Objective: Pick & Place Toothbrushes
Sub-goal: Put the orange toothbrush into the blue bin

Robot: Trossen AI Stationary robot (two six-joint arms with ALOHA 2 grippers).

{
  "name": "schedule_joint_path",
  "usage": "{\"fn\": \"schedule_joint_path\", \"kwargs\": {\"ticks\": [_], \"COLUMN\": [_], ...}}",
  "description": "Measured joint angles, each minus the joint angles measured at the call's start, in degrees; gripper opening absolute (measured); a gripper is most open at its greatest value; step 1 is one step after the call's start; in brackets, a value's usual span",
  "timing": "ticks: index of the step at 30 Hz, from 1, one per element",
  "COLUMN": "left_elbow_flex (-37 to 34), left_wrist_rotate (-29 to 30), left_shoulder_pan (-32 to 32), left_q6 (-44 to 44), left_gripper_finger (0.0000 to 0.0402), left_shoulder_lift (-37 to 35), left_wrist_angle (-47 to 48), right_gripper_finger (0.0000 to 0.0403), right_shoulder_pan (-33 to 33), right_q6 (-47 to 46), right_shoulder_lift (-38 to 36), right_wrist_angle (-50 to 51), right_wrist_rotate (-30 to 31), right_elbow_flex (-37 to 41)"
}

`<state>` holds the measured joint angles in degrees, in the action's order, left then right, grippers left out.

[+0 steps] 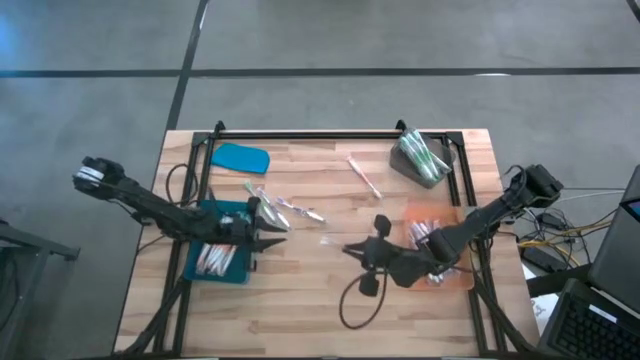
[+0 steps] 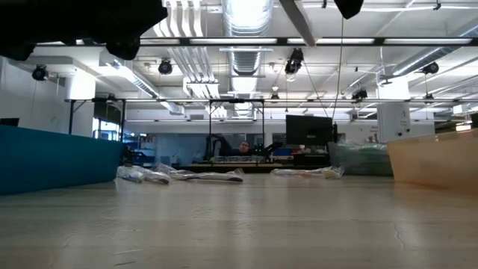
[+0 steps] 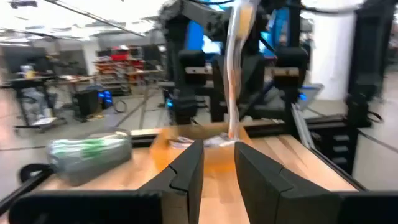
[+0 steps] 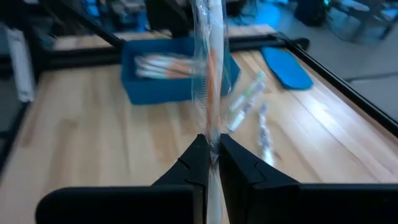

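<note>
High view: left gripper point(image 1: 268, 226) above the blue tray point(image 1: 192, 262), partly open and empty. Right gripper point(image 1: 350, 250) mid-table, pinching a wrapped toothbrush point(image 4: 210, 68). Loose toothbrushes point(image 1: 292, 209) lie between them; more in the orange tray point(image 1: 470, 281).

Both arms are dark, near-black, built of slim straight links joined by thicker rounded joints. The left arm's blocky base housing point(image 1: 97, 176) carries pale grey-white patches, while the right arm's base housing point(image 1: 538, 184) is plain black. The left end effector point(image 3: 219, 163) has two matte black, flat-faced wedge fingers point(image 3: 186, 167) with angular bevelled edges. The right end effector point(image 4: 211, 157) has the same dark tapering fingers point(image 4: 194, 163). A black cable point(image 1: 357, 300) loops below the right arm's wrist.
</note>
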<state>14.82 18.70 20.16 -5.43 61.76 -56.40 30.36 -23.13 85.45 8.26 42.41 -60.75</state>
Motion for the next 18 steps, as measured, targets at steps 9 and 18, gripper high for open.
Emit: {"fn": "schedule_joint_path", "kwargs": {"ticks": [9,18], "left_elbow_flex": [8.4,24.3], "left_wrist_rotate": [-2.5,-2.7], "left_shoulder_pan": [0.0,0.0], "left_q6": [-4.1,-6.6], "left_gripper_finger": [0.0127,0.0189], "left_shoulder_lift": [12.4,24.3], "left_wrist_angle": [0.0,3.2], "right_gripper_finger": [0.0018,0.0018], "right_shoulder_pan": [2.5,2.8], "right_q6": [3.7,3.9], "right_shoulder_lift": [-0.1,-0.1], "right_wrist_angle": [-9.3,-10.4], "right_wrist_rotate": [-0.5,-0.4], "right_elbow_flex": [4.7,5.0]}}
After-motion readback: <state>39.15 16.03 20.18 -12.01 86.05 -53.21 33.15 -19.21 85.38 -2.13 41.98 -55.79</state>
